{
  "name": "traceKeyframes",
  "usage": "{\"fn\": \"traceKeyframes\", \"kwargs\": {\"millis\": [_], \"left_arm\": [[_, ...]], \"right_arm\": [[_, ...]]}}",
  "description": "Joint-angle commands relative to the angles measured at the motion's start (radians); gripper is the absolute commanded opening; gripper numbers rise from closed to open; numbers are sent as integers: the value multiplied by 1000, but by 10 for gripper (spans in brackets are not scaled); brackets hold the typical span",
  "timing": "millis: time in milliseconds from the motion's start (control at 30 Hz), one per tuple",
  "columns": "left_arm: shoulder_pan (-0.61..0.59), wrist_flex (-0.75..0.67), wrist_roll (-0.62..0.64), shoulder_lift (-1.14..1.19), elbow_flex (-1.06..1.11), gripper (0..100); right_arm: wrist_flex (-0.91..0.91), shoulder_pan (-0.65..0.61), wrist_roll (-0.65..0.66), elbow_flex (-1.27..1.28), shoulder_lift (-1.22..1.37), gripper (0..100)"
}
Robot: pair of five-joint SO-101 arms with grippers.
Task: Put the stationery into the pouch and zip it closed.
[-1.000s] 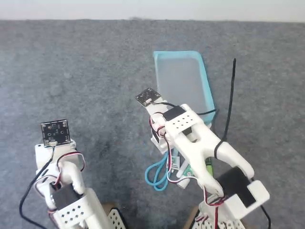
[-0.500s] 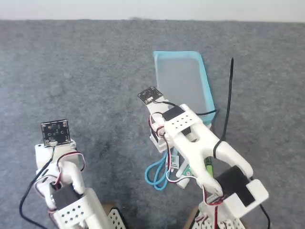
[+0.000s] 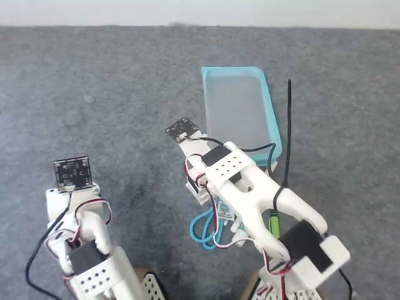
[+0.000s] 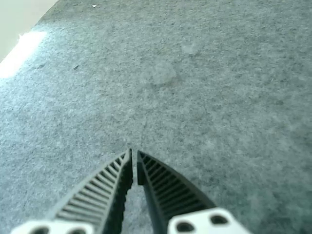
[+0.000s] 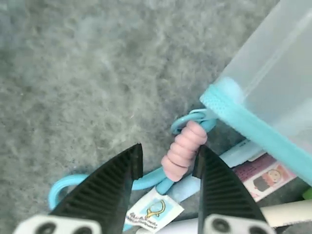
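Swung toward nine o'clock, right gripper gapes partway around a pink charm; stationery lies outside the pouch, left gripper pinched closed.

turquoise-trimmed frosted pouch, grey carpet

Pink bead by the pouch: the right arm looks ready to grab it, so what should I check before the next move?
1. The right gripper is open: ok.
2. The pink bead lines up between its jaws: ok, though nearer one finger.
3. Stationery inside the pouch: not ok; the card and green pen lie outside.
4. Pouch mouth open: cannot tell.
5. The left gripper is out of the way, shut over bare carpet: ok.
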Motion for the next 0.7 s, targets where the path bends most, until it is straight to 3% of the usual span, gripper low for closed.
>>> {"fn": "traceKeyframes", "kwargs": {"millis": [0,100,300,500,667], "left_arm": [[2,3,14,-26,-10,12],[2,3,14,-26,-10,12],[2,5,14,-26,-10,12],[12,61,14,-26,-10,12],[106,68,6,-26,-10,12]], "right_arm": [[-21,50,-15,-66,47,180],[-19,88,-15,-81,79,161],[-2,119,-2,-114,62,2],[268,174,169,-304,-120,6],[420,182,259,-427,-243,6]]}}
